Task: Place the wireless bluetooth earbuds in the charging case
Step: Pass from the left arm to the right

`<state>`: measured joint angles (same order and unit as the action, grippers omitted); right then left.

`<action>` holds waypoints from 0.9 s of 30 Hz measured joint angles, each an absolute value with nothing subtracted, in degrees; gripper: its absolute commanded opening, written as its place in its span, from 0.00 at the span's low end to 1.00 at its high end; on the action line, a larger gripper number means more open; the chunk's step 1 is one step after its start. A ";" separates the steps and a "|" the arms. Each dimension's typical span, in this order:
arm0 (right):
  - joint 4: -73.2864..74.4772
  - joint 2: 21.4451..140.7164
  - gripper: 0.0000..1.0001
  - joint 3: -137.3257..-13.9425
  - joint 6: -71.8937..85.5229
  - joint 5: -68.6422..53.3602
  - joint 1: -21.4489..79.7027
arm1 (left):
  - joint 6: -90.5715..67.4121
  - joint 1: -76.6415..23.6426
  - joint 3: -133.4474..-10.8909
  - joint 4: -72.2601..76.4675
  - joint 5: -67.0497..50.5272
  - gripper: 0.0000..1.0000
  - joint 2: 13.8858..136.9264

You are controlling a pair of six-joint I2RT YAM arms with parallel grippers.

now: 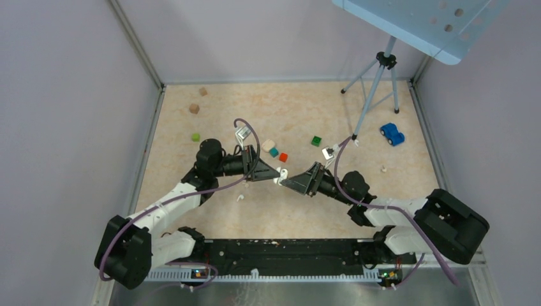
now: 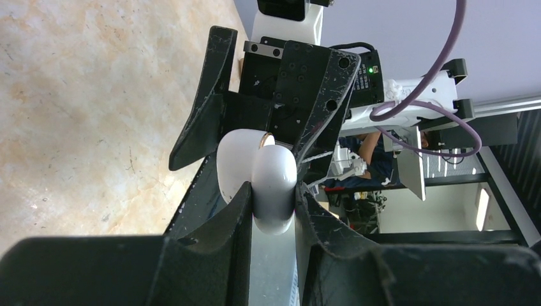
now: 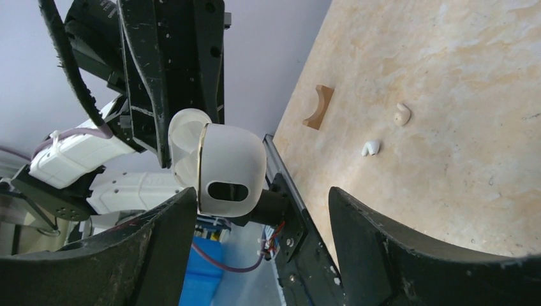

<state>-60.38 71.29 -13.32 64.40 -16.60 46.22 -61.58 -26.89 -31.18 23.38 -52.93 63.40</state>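
Observation:
My left gripper (image 2: 273,199) is shut on the charging case (image 2: 274,175), a small pale rounded case, and holds it above the table at mid-field (image 1: 281,174). Its two halves meet at a thin gold seam. My right gripper (image 3: 261,199) faces it with jaws open, and the case (image 3: 229,167) sits just past its fingertips, close to the left one, unpinched. In the top view the two grippers (image 1: 275,171) (image 1: 292,180) meet tip to tip. Two wireless bluetooth earbuds (image 3: 401,114) (image 3: 370,148) lie loose on the table; one shows small in the top view (image 1: 240,198).
A tan arched wooden piece (image 3: 319,106) lies near the earbuds. Green (image 1: 195,137) (image 1: 316,141), teal (image 1: 274,152) and red (image 1: 283,157) cubes, wooden blocks (image 1: 194,108), a blue toy car (image 1: 392,134), a beige bead (image 1: 384,169) and a tripod (image 1: 376,89) stand behind. Walls enclose the table.

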 measured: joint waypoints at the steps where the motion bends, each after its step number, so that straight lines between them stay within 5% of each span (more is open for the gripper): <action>1: -61.65 72.01 0.71 -13.32 64.69 -16.84 46.22 | -61.60 -26.92 -31.11 23.44 -52.93 0.00 63.40; 11: -74.48 78.89 0.50 -13.32 68.73 -18.61 46.22 | -61.63 -26.92 -30.35 23.51 -53.17 0.00 63.40; 18: -82.32 85.82 0.08 -13.63 72.53 -19.25 46.24 | -61.36 -26.81 -30.35 23.03 -53.21 0.00 63.40; 21: -84.44 88.14 0.00 -13.56 73.91 -19.38 46.24 | -61.04 -26.55 -30.35 21.98 -53.06 0.19 63.40; 26: -84.95 90.28 0.00 -13.56 75.22 -19.53 46.24 | -57.36 -26.46 -32.08 14.39 -51.42 0.95 63.40; 27: -84.93 90.56 0.00 -13.56 75.31 -19.51 46.24 | -56.21 -26.46 -32.99 11.84 -50.65 0.98 63.37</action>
<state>-84.93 90.56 -13.56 75.31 -19.51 46.24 -56.21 -26.46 -32.99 11.84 -50.65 63.37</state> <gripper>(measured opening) 0.280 0.749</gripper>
